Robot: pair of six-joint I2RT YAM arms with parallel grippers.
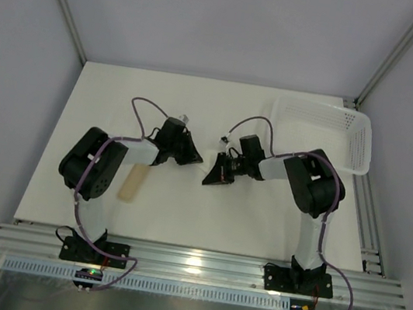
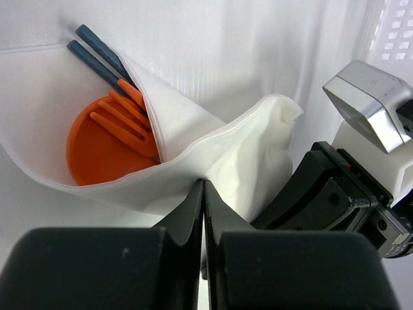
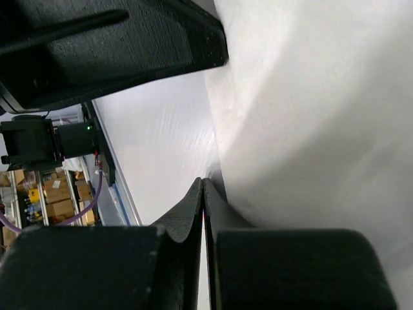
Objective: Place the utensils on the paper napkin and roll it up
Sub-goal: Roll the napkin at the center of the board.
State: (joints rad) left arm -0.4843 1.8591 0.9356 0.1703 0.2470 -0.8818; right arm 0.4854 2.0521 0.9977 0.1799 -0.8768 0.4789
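A: Left gripper [image 2: 204, 194], quick?

B: Fingers pressed together, no gap. They pinch the near edge of the paper napkin [image 2: 239, 152], which rises off the table [image 1: 81, 104] right at the tips.

A: Right gripper [image 3: 203, 190]?

B: Closed too. In its own wrist view the napkin sheet climbs away from the fingertips, so it looks pinched there. From the left wrist view its black fingers run in behind the raised fold.

A: Where are the utensils [image 2: 113, 126]?

B: Inside the napkin, in the pocket that the lifted edge makes. The orange spoon [image 2: 93, 158] lies bowl toward the camera. An orange pronged piece [image 2: 122, 113] lies across the top of the bowl. Two dark sticks [image 2: 97, 48] poke out past them at the far end, side by side. One flap of napkin is folded over them from the right.

A: Rolled?

B: Partly folded, not a closed roll; the utensils are in plain sight.

A: Arms in the top view?

B: Both reach to the middle of the table, grippers nearly nose to nose. The napkin itself is hard to pick out there, white on white.

A: Other stuff?

B: Beige cylinder piece [image 1: 134, 183] lies beside the left arm, apart from the napkin. White perforated basket [image 1: 328, 131] sits at the far right corner.
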